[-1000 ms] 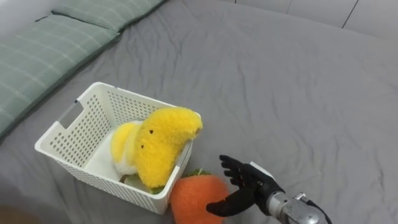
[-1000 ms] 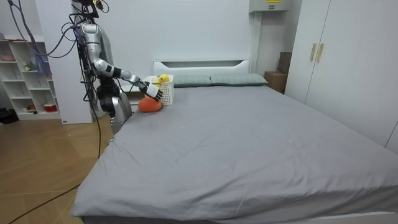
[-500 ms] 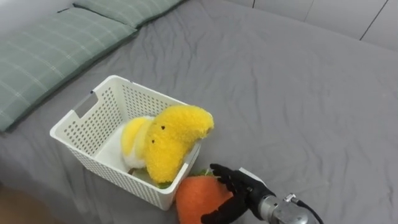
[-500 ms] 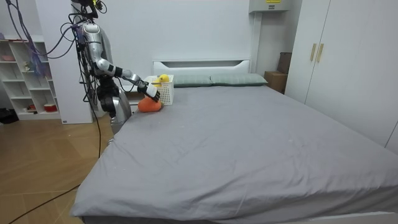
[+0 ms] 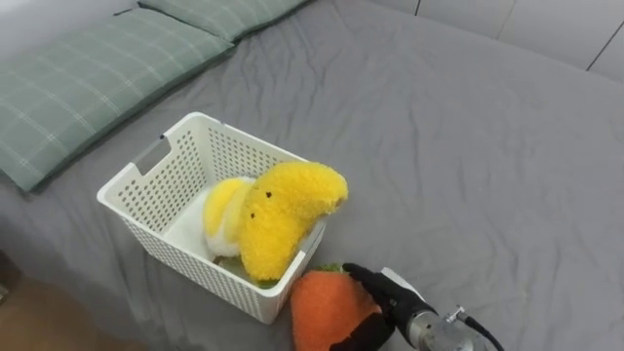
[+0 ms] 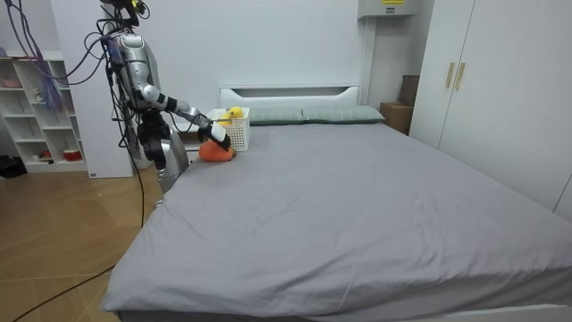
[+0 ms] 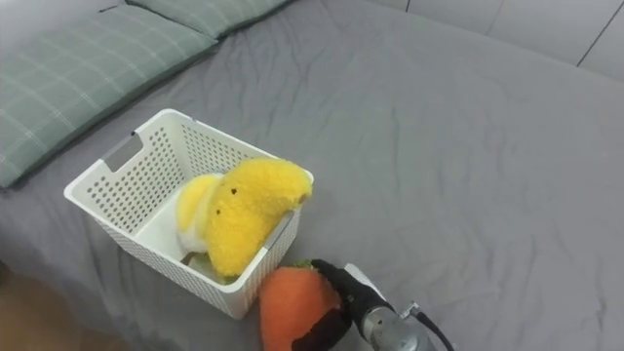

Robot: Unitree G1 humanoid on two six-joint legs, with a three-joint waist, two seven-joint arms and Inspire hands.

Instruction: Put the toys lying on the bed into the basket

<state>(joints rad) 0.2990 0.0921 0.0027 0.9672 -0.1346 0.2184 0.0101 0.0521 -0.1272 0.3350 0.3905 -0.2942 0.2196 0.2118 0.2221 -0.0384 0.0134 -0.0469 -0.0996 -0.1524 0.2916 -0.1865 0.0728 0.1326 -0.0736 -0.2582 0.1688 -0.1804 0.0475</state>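
Here I see the grey bed (image 5: 468, 146) carrying a white basket (image 5: 195, 268), a yellow plush toy (image 5: 278, 219) leaning over its rim; just beside it, my right hand (image 5: 385, 294) has its open fingers against the orange plush toy (image 5: 317, 310).

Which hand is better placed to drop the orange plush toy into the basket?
The right hand: its open fingers rest against the orange plush toy, which lies just beside the white basket.

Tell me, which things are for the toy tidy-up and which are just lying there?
For the job: orange plush toy, touched by the right robot hand; yellow plush toy; white basket; grey bed.
Just there: green pillows; wardrobe; shelves.
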